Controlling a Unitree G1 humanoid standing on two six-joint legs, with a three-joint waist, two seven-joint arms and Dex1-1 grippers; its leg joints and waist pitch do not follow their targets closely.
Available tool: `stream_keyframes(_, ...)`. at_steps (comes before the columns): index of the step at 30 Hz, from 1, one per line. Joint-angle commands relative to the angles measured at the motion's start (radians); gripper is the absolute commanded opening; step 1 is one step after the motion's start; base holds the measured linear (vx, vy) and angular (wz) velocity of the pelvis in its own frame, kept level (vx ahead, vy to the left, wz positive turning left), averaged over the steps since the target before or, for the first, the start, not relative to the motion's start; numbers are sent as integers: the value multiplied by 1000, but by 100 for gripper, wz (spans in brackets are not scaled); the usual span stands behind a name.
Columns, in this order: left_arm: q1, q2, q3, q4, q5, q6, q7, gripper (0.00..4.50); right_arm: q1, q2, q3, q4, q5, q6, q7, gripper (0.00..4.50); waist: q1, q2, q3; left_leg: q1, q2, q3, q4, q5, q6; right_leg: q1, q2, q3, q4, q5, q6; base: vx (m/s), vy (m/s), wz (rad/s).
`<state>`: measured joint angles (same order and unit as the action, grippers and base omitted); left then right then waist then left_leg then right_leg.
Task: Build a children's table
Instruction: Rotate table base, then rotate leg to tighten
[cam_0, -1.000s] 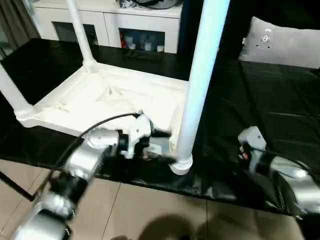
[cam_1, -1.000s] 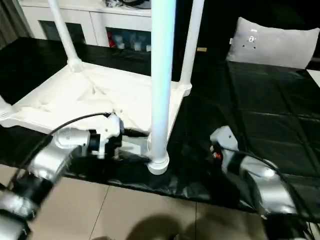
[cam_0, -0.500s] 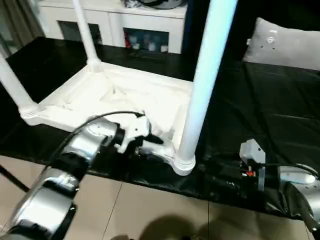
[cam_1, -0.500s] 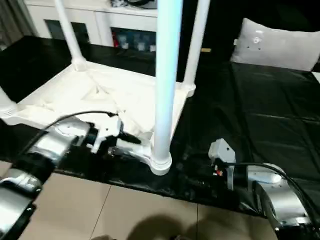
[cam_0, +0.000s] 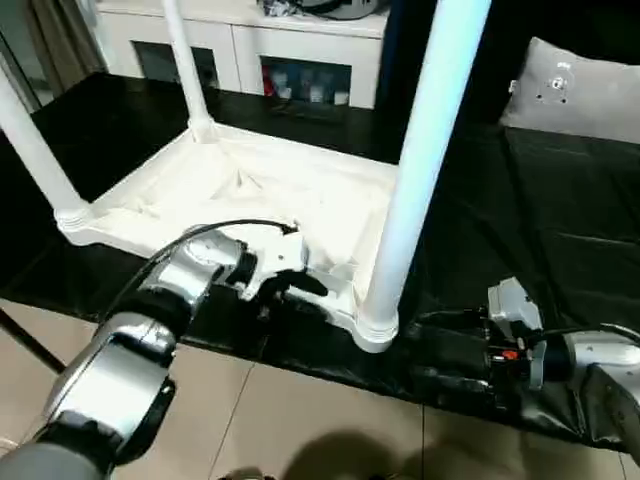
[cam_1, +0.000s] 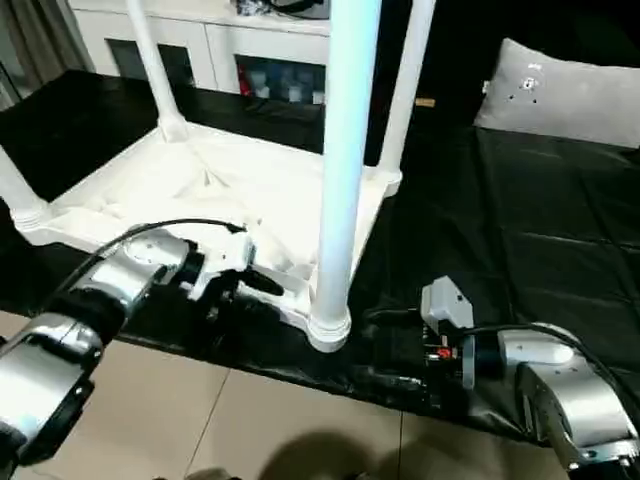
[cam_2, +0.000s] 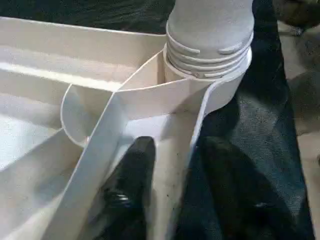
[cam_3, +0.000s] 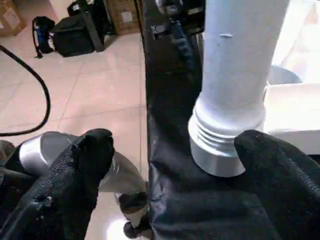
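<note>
Children's table (cam_0: 250, 190) lies upside down on black-covered desk (cam_0: 560, 220), legs up. Left wrist view: left end effector (cam_2: 172, 165) straddles the tabletop's edge wall next to near corner socket (cam_2: 210, 50), one finger each side, not clearly clamped. Right end effector (cam_3: 172, 165) spread wide, near leg (cam_3: 235, 75) betw. its fingers. White cabinet (cam_0: 290, 60) and grey pillow (cam_0: 575, 90) behind.

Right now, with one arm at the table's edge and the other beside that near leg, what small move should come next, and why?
Probably finish closing the left gripper on the tabletop's side wall. One finger sits inside the wall, the other outside, so it straddles the rim beside the near leg. That would steady the upturned table while the right gripper, jaws wide apart, faces the leg's base.
</note>
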<state>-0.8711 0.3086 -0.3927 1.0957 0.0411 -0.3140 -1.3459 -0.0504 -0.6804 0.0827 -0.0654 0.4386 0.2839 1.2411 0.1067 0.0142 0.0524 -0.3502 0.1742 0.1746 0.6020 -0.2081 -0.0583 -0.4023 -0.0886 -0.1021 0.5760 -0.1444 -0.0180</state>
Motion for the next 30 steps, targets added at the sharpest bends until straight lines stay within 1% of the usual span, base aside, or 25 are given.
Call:
stream_keyframes(1,-18,2,-11,19,26,-18,11,136,4,-13,-21,-24,14,17,-3,450,5,-3,-65,-3,48,-18,-73,-196,77,63,-69,43,-87,-426,-127,0,0,0)
stream_keyframes(2,-26,0,-26,37,54,-33,27,126,5,-17,-21,-28,16,20,1,450,4,-2,-65,-3,48,-19,-74,-203,75,63,-67,41,-89,-435,-122,0,0,0)
stream_keyframes(4,-27,0,-29,40,59,-35,29,115,4,-16,-21,-27,16,20,1,450,2,-2,-65,-2,49,-20,-74,-210,73,61,-68,41,-90,-443,-119,0,0,0)
stream_keyframes(5,-40,-3,-37,66,86,-47,33,106,-4,-15,-22,-28,15,23,-2,450,1,3,-65,-1,48,-20,-74,-218,70,61,-67,40,-93,-452,-117,0,0,0)
stream_keyframes(6,-40,-3,-37,66,86,-47,33,106,-4,-15,-22,-28,15,23,-2,450,1,3,-65,-1,48,-20,-74,-218,70,61,-67,40,-93,-452,-117,0,0,0)
stream_keyframes(7,-44,-4,-37,75,92,-48,31,96,-7,-15,-23,-29,16,25,-5,450,2,0,-65,-1,46,-20,-74,-218,70,61,-67,40,-95,-456,-114,0,0,0)
stream_keyframes(8,-50,-3,-39,83,101,-53,23,79,-9,-13,-24,-35,18,28,-10,450,2,1,-64,-1,45,-19,-73,-218,70,61,-67,39,-96,-462,-110,0,0,0)
stream_keyframes(10,-58,2,-46,85,111,-48,-1,72,-18,-1,-28,-38,22,24,-25,450,2,0,-65,-1,47,-21,-75,-213,71,62,-68,40,-94,-457,-112,0,0,0)
stream_keyframes(11,-58,2,-46,85,111,-48,-1,62,-18,-1,-28,-38,22,24,-25,450,1,0,-66,-4,48,-22,-76,-207,70,63,-69,40,-91,-448,-115,0,0,0)
stream_keyframes(13,-60,-5,-27,84,94,-28,-11,45,-25,12,-35,-34,20,19,-40,450,0,-2,-66,-4,48,-21,-75,-198,74,63,-70,41,-88,-432,-125,0,0,0)
stream_keyframes(14,-57,-11,-14,79,80,-5,-19,42,-27,16,-36,-30,17,16,-46,450,-1,-8,-68,-4,49,-19,-74,-190,79,63,-70,41,-87,-421,-132,0,0,0)
stream_keyframes(15,-54,-14,-6,77,72,12,-24,38,-30,19,-37,-27,13,14,-53,450,-1,-3,-68,-5,50,-19,-74,-183,81,63,-72,42,-84,-408,-144,0,0,0)
stream_keyframes(16,-46,-18,1,72,65,35,-28,31,-36,24,-38,-21,5,9,-66,450,-2,-10,-68,-6,51,-18,-74,-180,83,64,-71,43,-82,-401,-147,0,0,0)
stream_keyframes(18,-23,-23,8,61,64,78,-16,21,-55,35,-42,-7,-6,11,-93,450,-4,-7,-67,-6,51,-19,-74,-174,85,63,-73,44,-80,-391,-160,0,0,0)
stream_keyframes(19,-7,-26,12,52,61,96,-5,21,-66,40,-42,1,-12,11,-108,450,-6,-7,-67,-7,51,-19,-74,-172,83,64,-75,44,-79,-390,-166,0,0,0)
stream_keyframes(20,9,-31,20,39,51,106,-1,17,-73,42,-42,6,-13,15,-115,450,-9,-6,-67,-6,51,-19,-74,-178,82,64,-76,44,-80,-401,-168,0,0,0)
stream_keyframes(21,22,-35,27,28,41,114,0,7,-78,44,-42,10,-13,17,-119,450,-10,-7,-65,-4,48,-17,-73,-183,85,62,-74,44,-85,-420,-162,0,0,0)
stream_keyframes(23,83,-63,71,-45,-14,115,47,2,-93,54,-36,20,-32,8,-139,450,-10,-6,-65,-4,48,-16,-72,-185,86,62,-75,43,-87,-437,-160,0,0,0)
stream_keyframes(24,129,-74,84,-109,-34,116,52,2,-102,61,-30,32,-40,4,-143,450,-12,-16,-66,-8,49,-17,-73,-182,89,64,-76,42,-85,-443,-157,0,0,0)
stream_keyframes(25,135,-75,83,-119,-34,117,50,1,-104,62,-29,34,-41,3,-143,450,-11,-12,-68,-6,52,-18,-73,-179,90,63,-78,43,-81,-437,-162,0,0,0)
stream_keyframes(26,146,-76,83,-133,-34,119,47,1,-106,64,-27,38,-42,2,-142,450,-13,-7,-68,-4,54,-17,-73,-182,93,58,-76,43,-85,-442,-160,0,0,0)
stream_keyframes(27,165,-69,67,-155,-18,90,42,0,-111,64,-20,51,-37,7,-128,431,-14,-8,-66,-5,51,-15,-73,-186,96,56,-71,43,-89,-452,-152,0,0,0)
stream_keyframes(28,200,-58,45,-204,3,64,31,0,-129,67,-7,80,-24,20,-102,431,-13,-18,-67,-5,51,-19,-73,-191,98,59,-76,41,-84,-474,-140,0,0,0)
stream_keyframes(29,203,-57,45,-211,3,68,29,0,-132,67,-5,83,-22,22,-99,420,-15,-19,-63,-8,49,-16,-73,-196,102,55,-76,41,-91,-519,-118,0,0,0)
stream_keyframes(30,211,-56,46,-229,1,82,26,0,-141,69,-3,93,-17,25,-92,410,-15,-17,-62,0,47,-14,-71,-204,97,49,-75,41,-98,-559,-102,0,0,0)
